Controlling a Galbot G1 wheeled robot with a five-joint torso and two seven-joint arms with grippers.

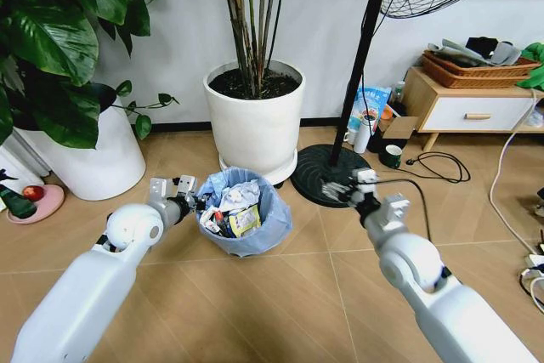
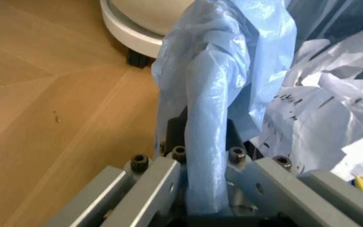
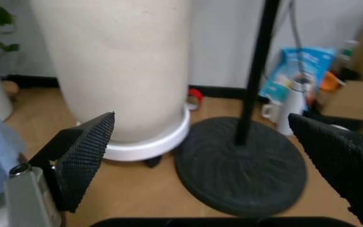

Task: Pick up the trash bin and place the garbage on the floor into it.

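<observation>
The floor is light-brown wood-look tile, and no loose litter shows on the part of it in sight. Two big white plant pots stand at the back, one on the left and one in the middle, with the round black fan base to the right of the middle pot.

The trash bin stands on the floor just in front of the middle pot, between the two arms. It is small, dark and lined with a crinkled light-blue bag. The garbage is already inside: crumpled white paper, a yellowish wrapper and other scraps piled near the rim.

The left gripper is at the bin's left edge, clenched shut with the bag pinched between its jaws; the left wrist view shows the plastic running down between the metal fingers. The right gripper hangs spread wide and empty, right of the bin, facing the fan base.

The bin looks light, but the bag is thin, soft and slippery, so a hold on plastic alone would likely slide or tear. The stiff rim under the bag is the place to grip, but only the bag is caught now
</observation>
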